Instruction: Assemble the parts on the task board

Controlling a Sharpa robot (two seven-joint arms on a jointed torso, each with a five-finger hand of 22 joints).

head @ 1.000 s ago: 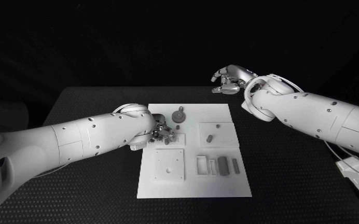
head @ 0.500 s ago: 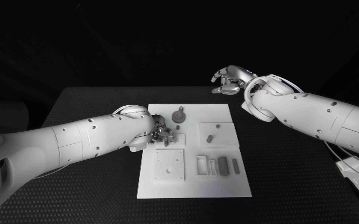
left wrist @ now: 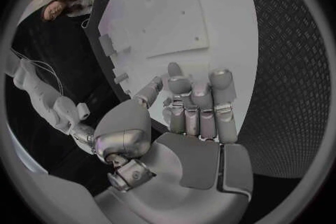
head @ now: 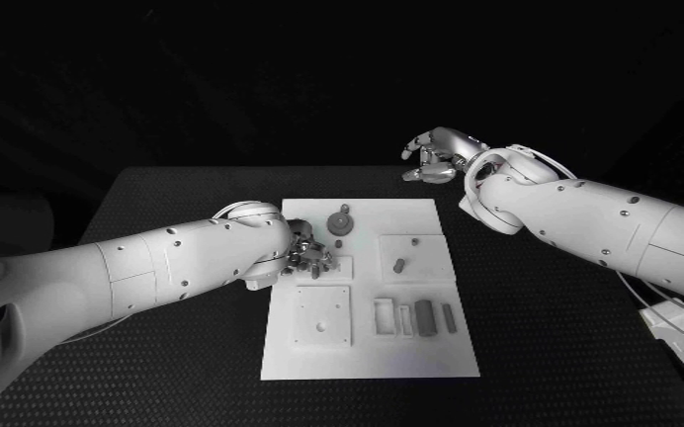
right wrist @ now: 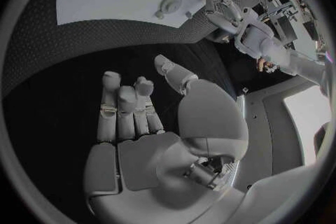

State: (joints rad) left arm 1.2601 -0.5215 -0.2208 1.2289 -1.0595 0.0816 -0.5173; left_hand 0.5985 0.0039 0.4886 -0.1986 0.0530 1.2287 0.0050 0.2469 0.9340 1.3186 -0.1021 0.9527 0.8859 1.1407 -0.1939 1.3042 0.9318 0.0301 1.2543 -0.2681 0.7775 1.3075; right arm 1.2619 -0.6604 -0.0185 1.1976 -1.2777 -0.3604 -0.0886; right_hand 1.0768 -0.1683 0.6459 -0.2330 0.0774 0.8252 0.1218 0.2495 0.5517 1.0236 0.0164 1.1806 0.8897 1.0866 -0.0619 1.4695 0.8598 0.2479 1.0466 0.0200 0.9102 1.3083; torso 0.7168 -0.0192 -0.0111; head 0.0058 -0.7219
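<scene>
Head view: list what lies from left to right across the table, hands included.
Left hand → round part → task board → right hand.

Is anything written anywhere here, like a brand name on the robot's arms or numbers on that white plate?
No text can be read in any view.
The task board: plain white, no lettering or numbers.
The parts, such as the round one: no markings that I can make out.
The left hand and right hand: bare metal, no logo visible.
The table: textured black, no signs.
</scene>
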